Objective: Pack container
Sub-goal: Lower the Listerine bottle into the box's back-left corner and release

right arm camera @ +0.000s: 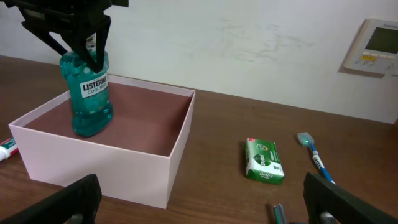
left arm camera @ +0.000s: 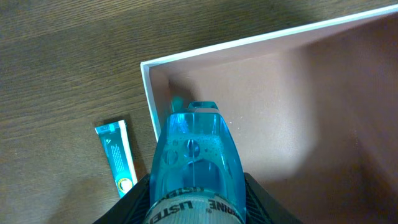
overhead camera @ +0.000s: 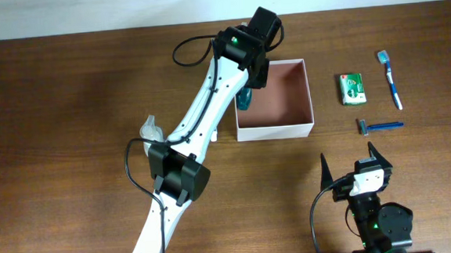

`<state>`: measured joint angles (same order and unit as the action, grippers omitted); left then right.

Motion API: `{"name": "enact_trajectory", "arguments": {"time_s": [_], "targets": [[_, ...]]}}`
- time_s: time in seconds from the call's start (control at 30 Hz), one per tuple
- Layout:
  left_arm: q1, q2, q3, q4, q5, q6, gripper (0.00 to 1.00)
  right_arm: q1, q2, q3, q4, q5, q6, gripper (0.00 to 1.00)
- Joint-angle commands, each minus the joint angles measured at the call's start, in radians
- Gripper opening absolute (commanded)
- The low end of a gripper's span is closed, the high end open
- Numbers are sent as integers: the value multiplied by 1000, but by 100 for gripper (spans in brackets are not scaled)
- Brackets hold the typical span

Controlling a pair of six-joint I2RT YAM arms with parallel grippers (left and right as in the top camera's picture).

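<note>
The container (overhead camera: 277, 130) is a square white-walled box with a reddish-brown inside (left arm camera: 292, 112), also seen in the right wrist view (right arm camera: 106, 165). My left gripper (overhead camera: 248, 90) reaches over its left side, shut on a blue Listerine mouthwash bottle (left arm camera: 196, 155). The bottle (right arm camera: 92, 93) stands upright with its base down inside the box, close to the left corner. Left fingers (left arm camera: 261, 202) clamp its labelled upper part. My right gripper (overhead camera: 349, 156) hovers near the table's front edge, open and holding nothing; its fingers (right arm camera: 68, 199) frame the view.
Right of the box lie a green soap packet (overhead camera: 352, 88), a blue toothbrush (overhead camera: 390, 79) and a razor (overhead camera: 378, 125). A toothpaste tube (left arm camera: 118, 158) lies just outside the box's left wall. A clear plastic item (overhead camera: 152, 129) sits beside the left arm.
</note>
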<state>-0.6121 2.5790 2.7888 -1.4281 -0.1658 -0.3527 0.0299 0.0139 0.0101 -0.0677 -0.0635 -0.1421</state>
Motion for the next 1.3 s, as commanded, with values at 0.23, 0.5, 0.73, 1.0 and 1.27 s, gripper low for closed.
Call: {"name": "enact_trajectory", "arguments": {"time_s": [0.23, 0.5, 0.73, 1.0, 1.27], "targets": [[8, 3, 9, 6, -14, -68, 27, 9, -11, -5, -7, 13, 1, 99], [8, 11, 9, 6, -15, -71, 27, 9, -11, -5, -7, 12, 0, 99], [9, 12, 9, 5, -15, -70, 35, 9, -11, -5, -7, 12, 1, 99], [9, 13, 9, 0, -15, -70, 36, 9, -11, -5, -7, 12, 1, 99], [8, 22, 9, -5, -15, -70, 36, 9, -11, -5, -7, 13, 1, 99]]}}
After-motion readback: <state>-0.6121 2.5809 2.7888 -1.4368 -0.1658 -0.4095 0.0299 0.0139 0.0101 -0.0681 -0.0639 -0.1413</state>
